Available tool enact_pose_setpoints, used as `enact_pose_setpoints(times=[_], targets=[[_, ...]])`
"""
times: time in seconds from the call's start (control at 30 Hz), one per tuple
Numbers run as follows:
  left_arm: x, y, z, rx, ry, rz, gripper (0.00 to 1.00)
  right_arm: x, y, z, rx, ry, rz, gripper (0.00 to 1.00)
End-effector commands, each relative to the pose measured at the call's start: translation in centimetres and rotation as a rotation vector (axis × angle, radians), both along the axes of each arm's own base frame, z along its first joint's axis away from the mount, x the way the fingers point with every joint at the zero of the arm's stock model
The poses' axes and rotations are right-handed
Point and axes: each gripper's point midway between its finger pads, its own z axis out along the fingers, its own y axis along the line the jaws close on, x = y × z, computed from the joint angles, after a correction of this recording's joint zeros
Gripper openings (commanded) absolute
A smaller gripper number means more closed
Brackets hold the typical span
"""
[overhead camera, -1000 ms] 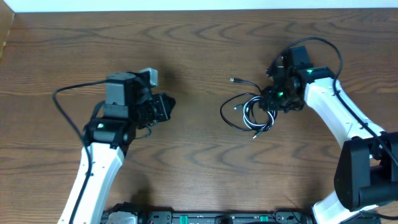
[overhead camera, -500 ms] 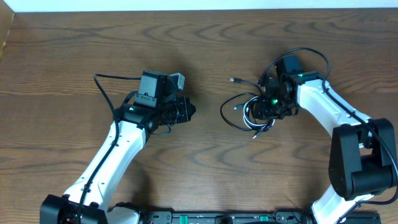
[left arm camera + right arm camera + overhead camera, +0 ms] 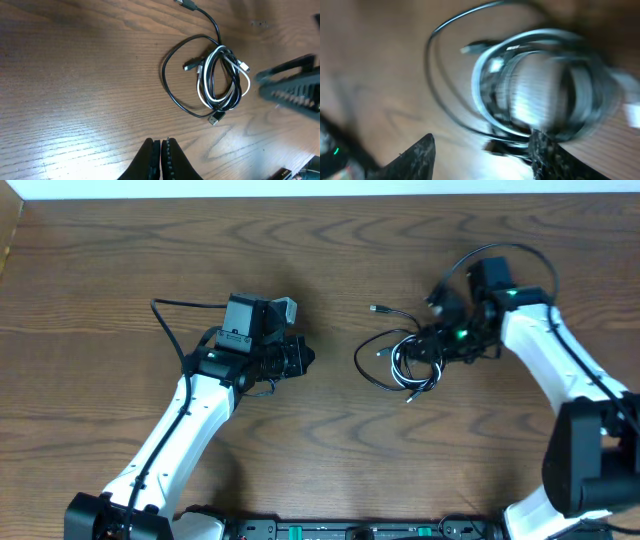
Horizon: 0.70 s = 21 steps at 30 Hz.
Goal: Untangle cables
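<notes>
1. On my overhead view, the white cable (image 3: 408, 384) and the black cable (image 3: 358, 365) lie right of centre on the wooden table (image 3: 100, 260). They are coiled together in one small bundle.
2. The white loops sit around the black ones. The black cable also makes a wider loop out to the left of the bundle. One black tail runs toward the upper part of the frame and finishes in an end plug (image 3: 374, 308).
3. My left gripper (image 3: 303, 358) is just left of centre, well apart from the bundle and pointing toward it. In the left wrist view its two fingers are pressed together with nothing between them. The bundle lies above them in the upper middle of that frame.
4. My right gripper (image 3: 432, 345) is at the upper right edge of the bundle. In the right wrist view its jaws are spread, one finger at lower left and one at lower right, with the coil just ahead of the gap.
5. That view is heavily blurred, so I cannot tell whether either right finger touches a cable.
</notes>
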Motion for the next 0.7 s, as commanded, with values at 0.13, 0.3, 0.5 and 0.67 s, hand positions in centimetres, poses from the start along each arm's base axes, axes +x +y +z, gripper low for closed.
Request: enact_pose_setpoints(times=[0.13, 0.3, 0.5, 0.67], targets=[[0.5, -0.2, 0.5, -0.006, -0.01, 0.005, 0.08, 0.1, -0.2, -2.7, -0.011, 0.053, 0.036, 0.64], [0.3, -0.2, 0.4, -0.004, -0.004, 0.005, 0.08, -1.0, 2.3, -4.3, 0.105, 0.113, 0.123, 0.58], [0.3, -0.2, 0.4, -0.003, -0.004, 0.005, 0.08, -1.5, 6.1, -0.7, 0.389, 0.075, 0.207, 0.17], [0.3, -0.2, 0.4, -0.01, 0.007, 0.018, 0.08, -1.7, 7.7, 7.7, 0.649, -0.083, 0.267, 0.01]])
